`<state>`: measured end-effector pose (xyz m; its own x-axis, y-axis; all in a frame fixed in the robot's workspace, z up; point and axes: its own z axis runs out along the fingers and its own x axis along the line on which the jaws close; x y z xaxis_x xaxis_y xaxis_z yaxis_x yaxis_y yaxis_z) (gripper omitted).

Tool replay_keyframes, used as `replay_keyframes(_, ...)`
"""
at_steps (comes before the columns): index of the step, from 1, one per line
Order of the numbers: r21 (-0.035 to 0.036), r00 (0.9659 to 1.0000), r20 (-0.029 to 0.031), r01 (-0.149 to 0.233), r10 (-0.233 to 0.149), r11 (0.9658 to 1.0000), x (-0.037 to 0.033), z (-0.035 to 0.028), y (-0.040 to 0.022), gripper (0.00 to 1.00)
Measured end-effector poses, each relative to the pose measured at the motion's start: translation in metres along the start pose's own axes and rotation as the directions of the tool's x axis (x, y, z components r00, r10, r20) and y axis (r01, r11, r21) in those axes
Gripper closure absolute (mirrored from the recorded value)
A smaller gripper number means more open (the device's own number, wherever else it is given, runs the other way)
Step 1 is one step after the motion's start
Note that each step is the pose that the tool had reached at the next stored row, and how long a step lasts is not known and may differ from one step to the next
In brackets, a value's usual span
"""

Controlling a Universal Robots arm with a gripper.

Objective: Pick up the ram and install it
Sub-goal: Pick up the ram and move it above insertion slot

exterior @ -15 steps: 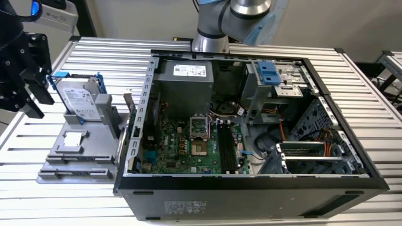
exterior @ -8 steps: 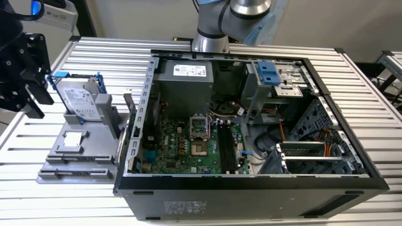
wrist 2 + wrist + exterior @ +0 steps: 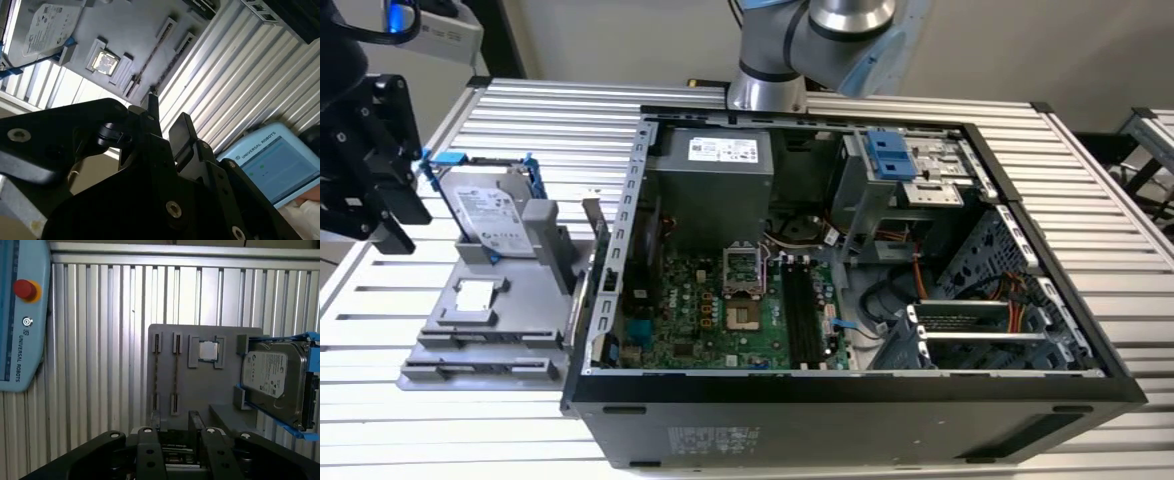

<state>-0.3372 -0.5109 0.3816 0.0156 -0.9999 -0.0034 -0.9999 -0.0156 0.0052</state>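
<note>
Gripper [image 3: 175, 422] spread wide, empty.
I've got it hovering by the grey holder [image 3: 200, 390]'s edge; ram [image 3: 176, 371] sits in its slots.

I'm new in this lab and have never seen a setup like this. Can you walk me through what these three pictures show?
This is one robot arm working at a ribbed metal table. The exterior view comes from a camera off the arm. It shows an open computer case and, on the exterior view's left, a grey parts tray. The two wrist views come from cameras riding on the arm, looking past its black gripper at that tray. On the tray are a hard drive in a blue frame, a small square chip and the ram, a slim dark strip on edge beside a second like it. The gripper is open and holds nothing; the ram is nearest to it. The blue device with a red button looks like a handheld controller.
</note>
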Motion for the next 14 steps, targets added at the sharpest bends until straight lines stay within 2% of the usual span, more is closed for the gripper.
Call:
replay_keyframes(7, 0.0002, 1.0, 0.0001, 0.001, -0.001, 1.0, 0.0, 0.0008, 0.0002, 0.0)
replay_keyframes(14, 0.0001, 1.0, 0.0001, 0.006, -0.006, 1.0, 0.0, 0.0052, 0.0004, 0.0)
